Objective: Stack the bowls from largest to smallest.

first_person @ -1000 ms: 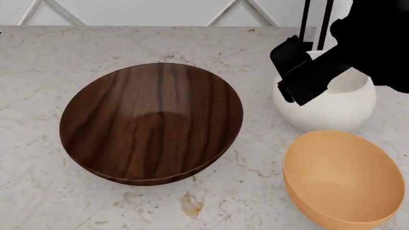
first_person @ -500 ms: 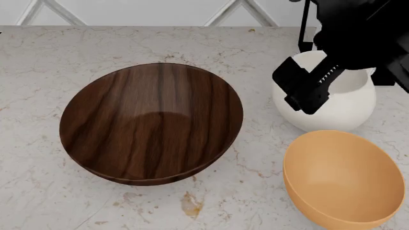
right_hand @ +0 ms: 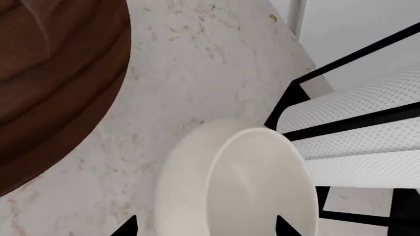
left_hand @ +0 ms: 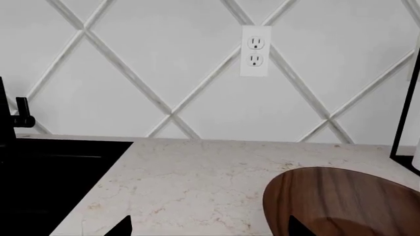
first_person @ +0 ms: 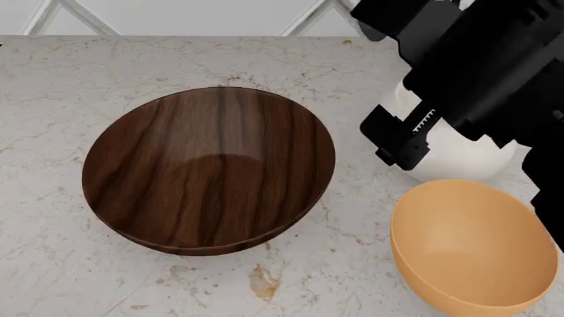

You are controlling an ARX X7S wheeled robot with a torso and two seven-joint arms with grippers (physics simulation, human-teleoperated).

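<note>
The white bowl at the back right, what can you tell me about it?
The white bowl is rounded and pot-like, smooth and matte, upright and empty. It stands on the marble counter, apart from the wooden bowl, just behind the orange bowl, and beside a paper-towel roll. The right gripper hovers over it, fingers spread around its rim.

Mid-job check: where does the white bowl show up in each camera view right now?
Head view: white bowl at upper right, mostly hidden behind the right arm, above the orange bowl.
Right wrist view: fills the lower middle, beside the paper-towel roll.
Left wrist view: not in it.
Shared landmark: the wooden bowl, seen in all three views.
</note>
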